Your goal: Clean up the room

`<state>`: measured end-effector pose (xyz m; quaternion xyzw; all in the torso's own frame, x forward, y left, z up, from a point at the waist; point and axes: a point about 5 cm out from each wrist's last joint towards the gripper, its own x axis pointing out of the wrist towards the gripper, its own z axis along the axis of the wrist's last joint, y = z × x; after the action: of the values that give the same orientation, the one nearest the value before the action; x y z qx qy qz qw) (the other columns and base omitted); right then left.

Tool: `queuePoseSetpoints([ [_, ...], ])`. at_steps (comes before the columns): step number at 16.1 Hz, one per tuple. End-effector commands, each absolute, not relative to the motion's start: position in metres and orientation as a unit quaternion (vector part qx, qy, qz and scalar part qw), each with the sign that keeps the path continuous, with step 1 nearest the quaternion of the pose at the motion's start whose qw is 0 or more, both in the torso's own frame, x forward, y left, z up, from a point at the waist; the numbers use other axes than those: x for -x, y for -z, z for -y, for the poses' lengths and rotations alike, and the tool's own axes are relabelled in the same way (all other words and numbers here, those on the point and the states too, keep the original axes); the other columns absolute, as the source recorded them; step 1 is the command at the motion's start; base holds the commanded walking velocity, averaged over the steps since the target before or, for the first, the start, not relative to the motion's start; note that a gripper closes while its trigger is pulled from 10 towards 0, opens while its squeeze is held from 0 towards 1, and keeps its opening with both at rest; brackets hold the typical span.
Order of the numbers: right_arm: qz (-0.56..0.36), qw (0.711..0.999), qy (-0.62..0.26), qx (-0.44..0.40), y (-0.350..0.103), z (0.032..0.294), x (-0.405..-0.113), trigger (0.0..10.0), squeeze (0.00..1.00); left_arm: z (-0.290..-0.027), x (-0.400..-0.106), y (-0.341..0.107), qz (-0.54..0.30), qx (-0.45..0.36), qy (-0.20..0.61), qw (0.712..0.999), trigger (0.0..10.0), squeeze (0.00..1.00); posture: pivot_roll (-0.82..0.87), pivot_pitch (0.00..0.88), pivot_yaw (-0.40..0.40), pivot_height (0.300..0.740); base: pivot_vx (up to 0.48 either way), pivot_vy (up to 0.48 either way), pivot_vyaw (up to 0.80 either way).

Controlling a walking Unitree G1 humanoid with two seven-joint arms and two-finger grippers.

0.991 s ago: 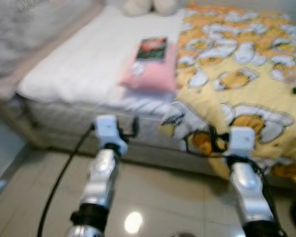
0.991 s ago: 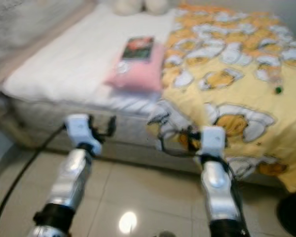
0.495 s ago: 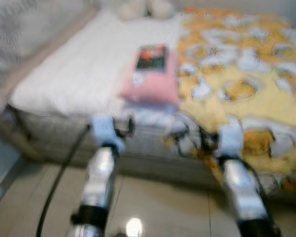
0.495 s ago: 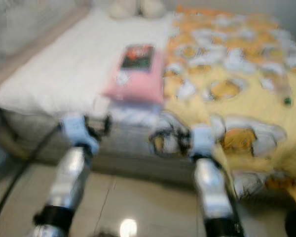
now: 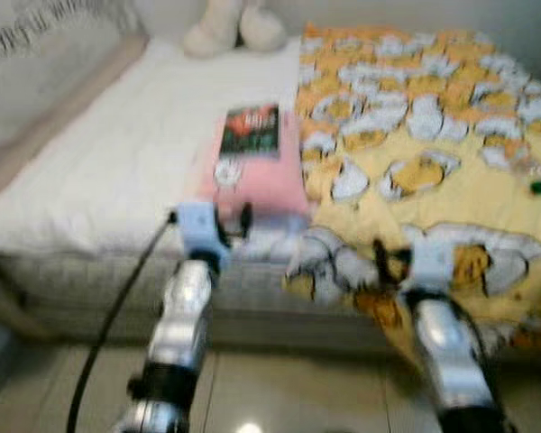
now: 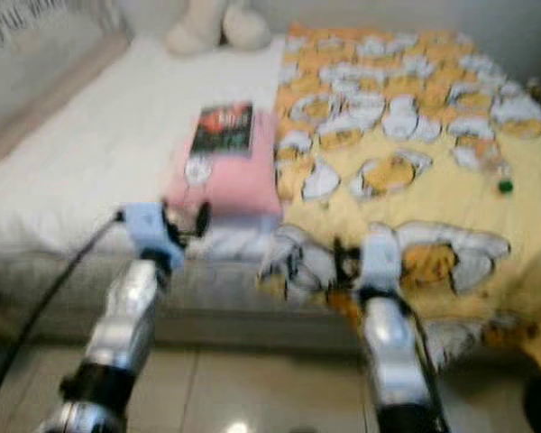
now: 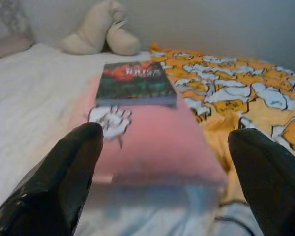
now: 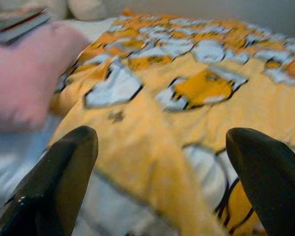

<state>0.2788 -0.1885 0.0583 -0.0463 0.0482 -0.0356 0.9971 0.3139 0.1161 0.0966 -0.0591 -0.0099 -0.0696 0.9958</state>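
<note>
A dark-covered book (image 5: pixel 251 132) is lying on top of a pink pillow (image 5: pixel 252 176), which is sitting on the white mattress (image 5: pixel 108 162) right where the yellow patterned blanket (image 5: pixel 433 153) begins; it looks like the first thing to clear. The left gripper (image 7: pixel 162 162) is hanging at the bed's edge just short of the pillow, fingers spread wide and holding nothing, lined up as if for the book. The right gripper (image 8: pixel 157 162) is hovering over the blanket's near edge, equally wide and empty. A plush toy (image 5: pixel 230 25) is resting at the head of the bed.

Book (image 5: pixel 252 132) on pink pillow (image 5: pixel 255 177), white bed (image 5: pixel 108 171), yellow blanket (image 5: pixel 433 135)
</note>
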Motion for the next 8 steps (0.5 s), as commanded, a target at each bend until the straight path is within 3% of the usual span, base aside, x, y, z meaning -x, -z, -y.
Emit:
queuePoseSetpoints([
  [1, -0.029, 0.998, 0.025, 0.043, -0.066, 0.180, -0.284, 10.0, 0.00, -0.127, -0.317, -0.099, 0.012, 0.049, 0.055, 0.997, 10.0, 0.00, -0.15, 0.000, 0.050, 0.740, 0.480, 0.000, -0.44],
  [8, 0.007, 0.997, 0.006, 0.072, -0.084, 0.177, -0.294, 10.0, 0.00, -0.128, -0.321, -0.108, 0.029, 0.069, 0.029, 0.997, 10.0, 0.00, -0.16, 0.000, 0.047, 0.740, 0.480, 0.000, 0.00],
])
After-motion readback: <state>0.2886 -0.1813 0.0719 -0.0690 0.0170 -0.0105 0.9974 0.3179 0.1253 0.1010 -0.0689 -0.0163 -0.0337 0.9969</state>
